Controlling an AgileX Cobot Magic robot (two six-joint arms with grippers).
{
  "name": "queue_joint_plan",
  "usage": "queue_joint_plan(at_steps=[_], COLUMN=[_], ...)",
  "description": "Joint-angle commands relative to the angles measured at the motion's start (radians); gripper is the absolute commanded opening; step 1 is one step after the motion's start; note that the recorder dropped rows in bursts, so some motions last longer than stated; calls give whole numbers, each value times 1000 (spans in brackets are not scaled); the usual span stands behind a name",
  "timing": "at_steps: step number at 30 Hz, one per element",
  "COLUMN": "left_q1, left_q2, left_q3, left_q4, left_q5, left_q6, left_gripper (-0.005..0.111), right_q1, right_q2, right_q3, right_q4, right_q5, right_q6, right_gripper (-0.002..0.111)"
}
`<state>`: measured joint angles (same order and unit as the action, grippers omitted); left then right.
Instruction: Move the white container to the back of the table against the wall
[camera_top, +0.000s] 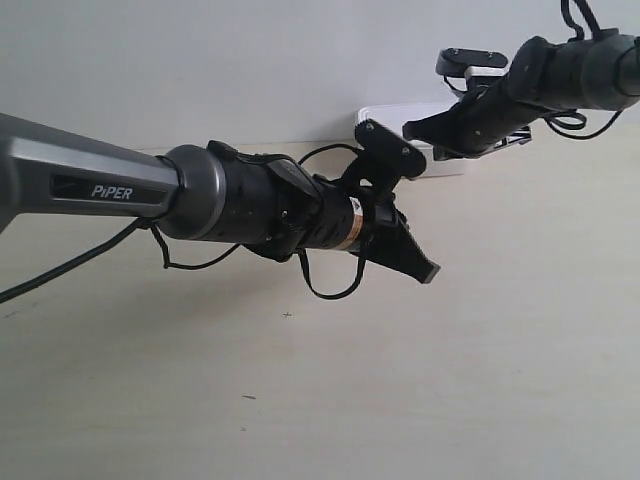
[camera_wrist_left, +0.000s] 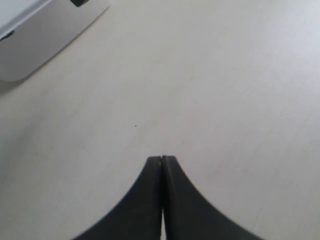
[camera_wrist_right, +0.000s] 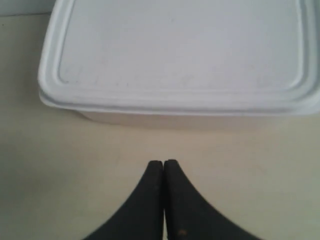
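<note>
- The white container (camera_wrist_right: 180, 50), lid on, sits at the back of the tabletop (camera_top: 480, 380), close by the wall (camera_top: 250, 60).
- The right claw (camera_wrist_right: 163, 162) is pinched together and empty, just short of the container's side, not touching it.
- The left claw (camera_wrist_left: 161, 159) is also pinched together on nothing, over bare tabletop farther from the container.

Twin arms, grey and black.
Arm at the exterior view's left (camera_top: 110, 185): grey link lettered "PIPER", copper band (camera_top: 353, 224), looping black cables (camera_top: 325, 290); left claw (camera_wrist_left: 161, 160), right claw (camera_wrist_right: 163, 163) black, tapered.
</note>
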<state>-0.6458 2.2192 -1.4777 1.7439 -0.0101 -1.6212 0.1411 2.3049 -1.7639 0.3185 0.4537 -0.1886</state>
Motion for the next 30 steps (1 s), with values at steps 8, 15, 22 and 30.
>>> queue_joint_plan(at_steps=[8, 15, 22, 30], left_q1=[-3, -3, -7, -7], left_q2=[-47, -91, -172, -368], left_q3=[2, 2, 42, 281], left_q4=[1, 1, 1, -5], left_q5=[29, -30, -48, -44], left_q6=[-16, -39, -39, -31], left_gripper=[0, 0, 0, 0], right_q1=[-1, -1, 21, 92], right_q2=[-369, -588, -779, -981], right_q3=[543, 795, 965, 1101], right_q4=[18, 48, 64, 68], right_q5=[-258, -345, -408, -454], right_q6=[-3, -3, -3, 14], right_gripper=[0, 0, 0, 0])
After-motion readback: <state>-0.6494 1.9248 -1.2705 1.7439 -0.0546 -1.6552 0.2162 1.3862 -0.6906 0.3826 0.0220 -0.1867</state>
